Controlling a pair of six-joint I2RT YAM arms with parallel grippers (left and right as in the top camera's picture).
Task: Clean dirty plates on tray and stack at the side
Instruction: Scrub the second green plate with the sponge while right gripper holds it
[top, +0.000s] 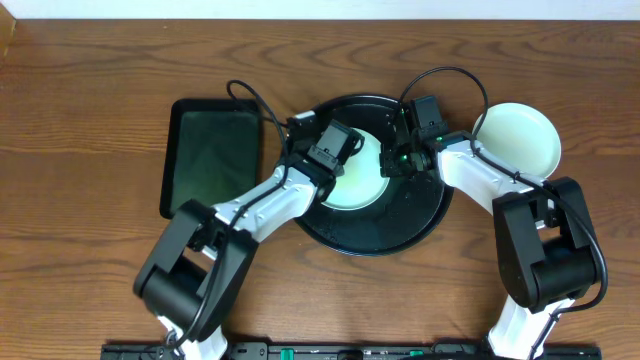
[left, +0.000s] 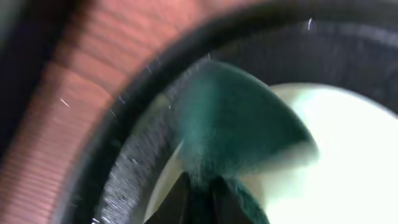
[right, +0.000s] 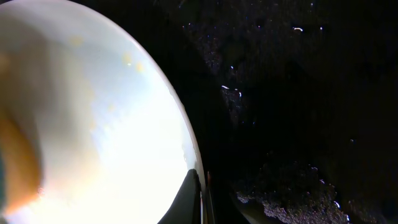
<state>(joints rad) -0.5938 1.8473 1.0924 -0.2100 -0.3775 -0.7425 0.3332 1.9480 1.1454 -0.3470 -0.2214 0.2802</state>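
Note:
A pale plate (top: 355, 188) lies in the round black tray (top: 385, 232). My left gripper (top: 350, 158) is shut on a green and yellow sponge that is pressed onto the plate (left: 348, 155); the left wrist view is blurred by motion. The right gripper (top: 392, 160) is shut on this plate's right rim, one finger over the rim and one under it (right: 202, 186). The plate's (right: 93, 124) surface shows faint yellow smears (right: 129, 60). A second pale mint plate (top: 515, 140) sits on the table right of the tray.
A rectangular dark-green tray (top: 210, 155) lies on the wooden table just left of the black tray. Cables loop above both wrists. The black tray's floor (right: 298, 93) is speckled with droplets.

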